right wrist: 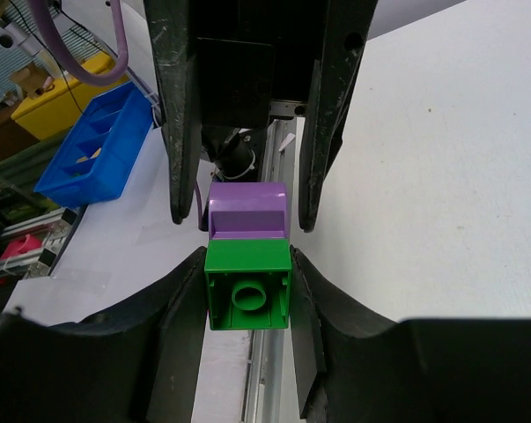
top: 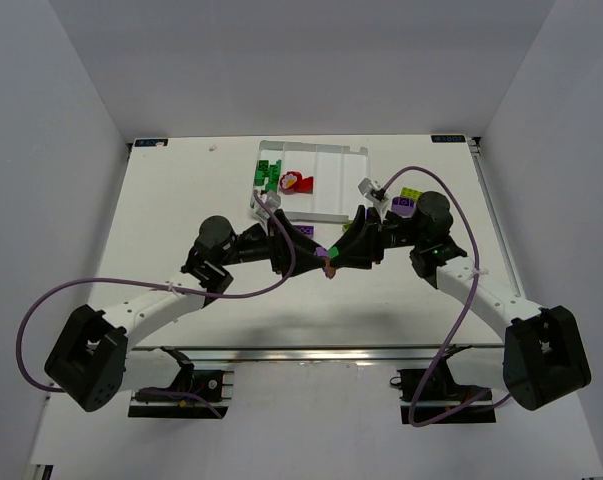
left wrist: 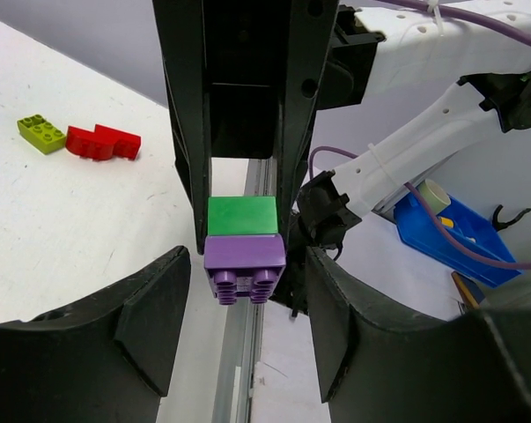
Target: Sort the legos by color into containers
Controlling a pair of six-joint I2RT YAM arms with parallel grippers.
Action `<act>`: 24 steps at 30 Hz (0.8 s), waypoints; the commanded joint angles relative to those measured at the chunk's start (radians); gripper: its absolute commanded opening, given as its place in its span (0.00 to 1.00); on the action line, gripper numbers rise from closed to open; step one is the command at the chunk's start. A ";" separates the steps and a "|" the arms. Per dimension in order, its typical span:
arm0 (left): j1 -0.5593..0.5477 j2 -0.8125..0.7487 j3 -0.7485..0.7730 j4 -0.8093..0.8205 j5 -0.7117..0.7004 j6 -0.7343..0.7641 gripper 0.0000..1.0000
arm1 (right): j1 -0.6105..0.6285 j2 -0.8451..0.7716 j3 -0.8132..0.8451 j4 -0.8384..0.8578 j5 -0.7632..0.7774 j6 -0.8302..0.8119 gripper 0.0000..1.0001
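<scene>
Your right fingers [right wrist: 179,308] clamp small green plastic brick [right wrist: 247,295], hollow underside toward you. Purple plastic brick [right wrist: 247,211] joined beyond it; left fingers [right wrist: 181,115] flank purple one, narrow gaps showing.

The top view looks down from above and behind the bases of the arms, far enough back to take in the whole counter [top: 181,200]. Each wrist view sits close behind its own hand, the left hand [left wrist: 246,273] and the right hand [right wrist: 247,282], and faces the other hand head-on. All three views share the green-and-purple lego pair [top: 328,257] between the hands.
</scene>
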State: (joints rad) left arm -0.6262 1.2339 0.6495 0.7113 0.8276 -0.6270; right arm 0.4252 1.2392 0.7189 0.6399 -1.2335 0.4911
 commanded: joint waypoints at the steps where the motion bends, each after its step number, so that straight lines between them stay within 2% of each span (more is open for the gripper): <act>1: -0.010 0.007 0.010 0.004 0.010 0.015 0.64 | 0.010 0.002 -0.001 0.050 0.000 -0.008 0.00; 6: -0.013 0.012 0.015 -0.006 0.013 0.023 0.56 | 0.017 0.002 -0.001 0.046 0.000 -0.014 0.00; 9: -0.015 0.013 0.016 -0.003 0.019 0.024 0.45 | 0.018 0.002 0.001 0.035 0.002 -0.025 0.00; 11: -0.015 0.016 0.019 -0.003 0.027 0.024 0.34 | 0.018 0.003 0.002 0.023 0.002 -0.031 0.00; 12: -0.015 0.016 0.021 -0.001 0.028 0.024 0.21 | 0.018 0.003 0.004 0.018 0.003 -0.039 0.00; 15: -0.015 0.012 0.027 -0.031 0.033 0.051 0.00 | 0.018 0.000 0.005 -0.003 0.005 -0.054 0.00; 24: -0.015 0.035 0.079 -0.225 0.059 0.185 0.00 | -0.028 -0.009 0.022 -0.043 -0.011 -0.088 0.00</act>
State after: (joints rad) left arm -0.6369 1.2594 0.6846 0.5991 0.8547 -0.5220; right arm 0.4187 1.2434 0.7185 0.5812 -1.2308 0.4263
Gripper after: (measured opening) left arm 0.463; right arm 0.430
